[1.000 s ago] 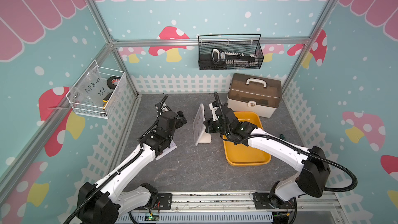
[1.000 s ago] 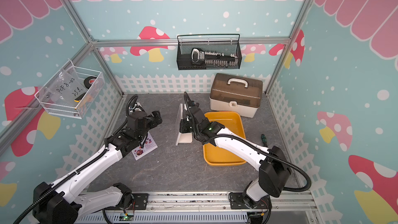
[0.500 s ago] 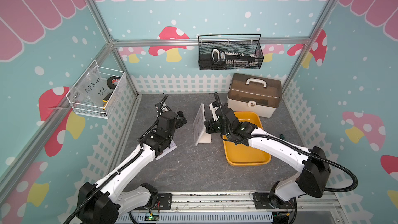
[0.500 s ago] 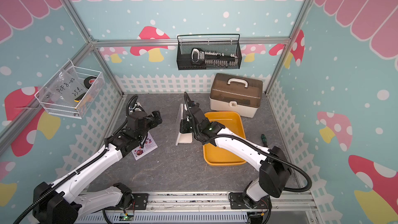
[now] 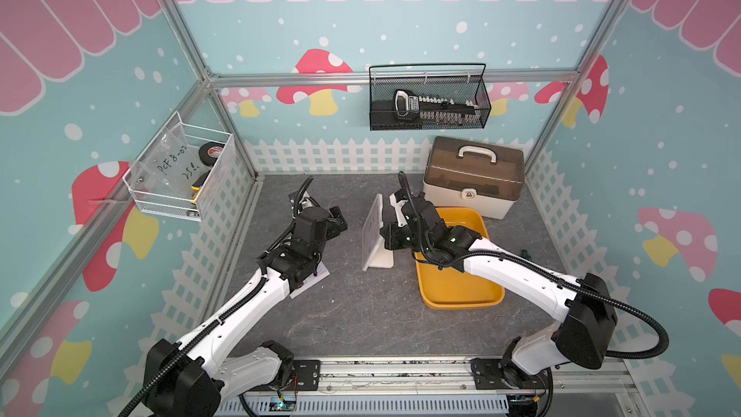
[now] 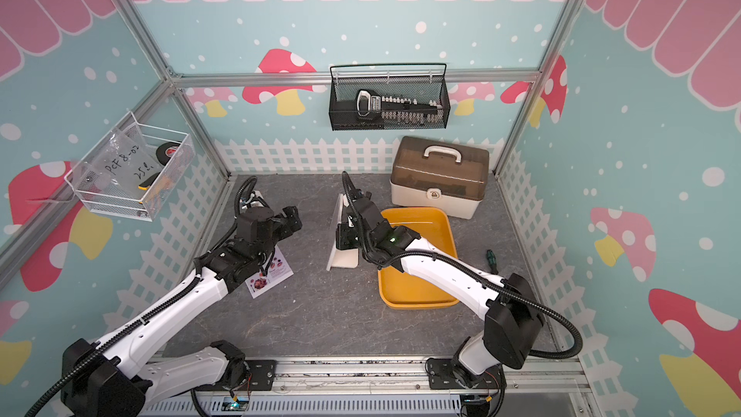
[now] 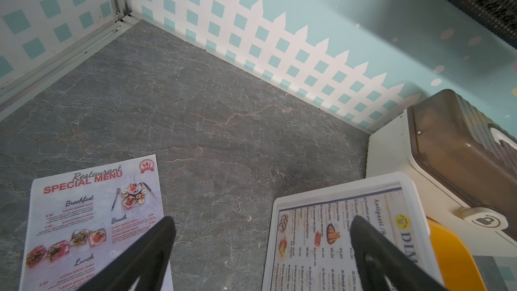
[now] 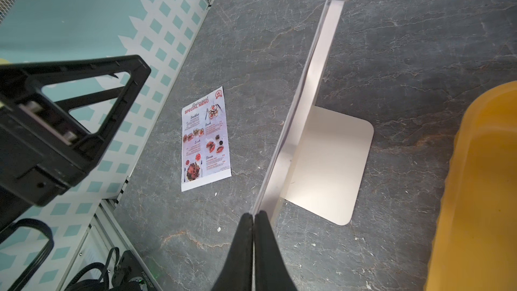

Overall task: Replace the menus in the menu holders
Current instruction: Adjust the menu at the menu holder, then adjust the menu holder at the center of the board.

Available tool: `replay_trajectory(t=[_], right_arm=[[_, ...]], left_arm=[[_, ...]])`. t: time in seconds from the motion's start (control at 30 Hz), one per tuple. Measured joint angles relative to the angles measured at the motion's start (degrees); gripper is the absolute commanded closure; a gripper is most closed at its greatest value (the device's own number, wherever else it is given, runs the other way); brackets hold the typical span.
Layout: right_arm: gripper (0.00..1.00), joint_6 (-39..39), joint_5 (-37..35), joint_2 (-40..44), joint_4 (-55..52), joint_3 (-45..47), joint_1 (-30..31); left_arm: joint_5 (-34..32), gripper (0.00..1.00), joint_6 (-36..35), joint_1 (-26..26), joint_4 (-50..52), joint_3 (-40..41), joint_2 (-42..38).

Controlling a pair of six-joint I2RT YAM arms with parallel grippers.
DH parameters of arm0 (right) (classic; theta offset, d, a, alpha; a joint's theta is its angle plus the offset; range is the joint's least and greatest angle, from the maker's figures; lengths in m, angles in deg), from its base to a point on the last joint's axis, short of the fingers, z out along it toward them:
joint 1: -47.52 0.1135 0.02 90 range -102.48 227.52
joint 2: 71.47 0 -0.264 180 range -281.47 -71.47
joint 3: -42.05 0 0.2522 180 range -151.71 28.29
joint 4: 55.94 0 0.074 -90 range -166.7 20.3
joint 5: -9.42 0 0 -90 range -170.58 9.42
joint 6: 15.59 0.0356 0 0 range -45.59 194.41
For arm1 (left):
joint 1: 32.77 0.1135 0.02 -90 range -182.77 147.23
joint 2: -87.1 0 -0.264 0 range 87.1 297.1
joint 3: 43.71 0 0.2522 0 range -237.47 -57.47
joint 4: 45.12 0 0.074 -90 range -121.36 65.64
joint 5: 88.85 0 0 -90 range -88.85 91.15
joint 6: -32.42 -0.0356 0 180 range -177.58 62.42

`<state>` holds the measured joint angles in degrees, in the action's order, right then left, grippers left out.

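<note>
Menu swap, early stage: nothing exchanged yet, as far as can be seen. The white stand [image 5: 373, 234] is standing upright at the centre of both top views, its foot resting on the grey table [image 5: 361, 314] just left of the yellow tray [image 5: 461, 303]. The white Dim Sum menu [image 7: 313, 236] is sitting behind its clear front. The pink Special Menu [image 6: 272, 274] is lying flat on the table left of centre, partly under the left arm, apart from the stand. The right gripper [image 8: 253, 215] is pressing its fingers together at one end of the stand's upper edge; whether a sheet edge is lying between them cannot be told. The left gripper [image 7: 261, 223] is hanging above bare table between the two sheets, fingers spread wide, holding nothing. Remaining, by judgement: drawing the white sheet out, then sliding the pink one in.
</note>
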<state>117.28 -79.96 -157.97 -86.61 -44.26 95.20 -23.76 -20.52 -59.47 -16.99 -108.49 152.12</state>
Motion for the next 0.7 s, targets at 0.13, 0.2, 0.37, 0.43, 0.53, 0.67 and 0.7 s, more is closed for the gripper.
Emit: replay_trajectory(t=[0.13,0.2,0.37,0.43,0.53,0.67,0.7], right_arm=[[0.69,-1.27,-0.24,0.24,-3.41,-0.61,-0.26],[0.65,-1.81,-0.61,0.81,-5.11,-0.63,-0.90],[0.51,-2.91,-0.63,2.69,-6.43,-1.46,-2.19],[0.46,-3.08,0.42,2.91,-5.70,-1.44,-2.08],[0.42,-2.93,1.62,2.78,-4.46,-1.16,-1.38],[0.40,-2.78,1.95,1.33,-3.30,-1.18,-0.17],[0.40,-2.78,1.95,0.63,-3.17,-1.18,0.07]], left_arm=[[-0.02,0.02,0.00,0.00,0.02,0.00,0.00],[-0.15,0.02,-0.02,0.00,0.02,0.00,-0.11],[-0.31,0.02,0.00,0.00,0.02,0.00,-0.76],[-0.46,0.02,-0.02,0.00,0.00,0.00,-0.92],[-0.59,0.02,0.00,0.00,0.02,0.00,-0.92],[-0.61,0.02,0.00,0.00,0.00,0.00,-0.94],[-0.61,0.02,0.00,0.00,0.02,0.00,-0.94]])
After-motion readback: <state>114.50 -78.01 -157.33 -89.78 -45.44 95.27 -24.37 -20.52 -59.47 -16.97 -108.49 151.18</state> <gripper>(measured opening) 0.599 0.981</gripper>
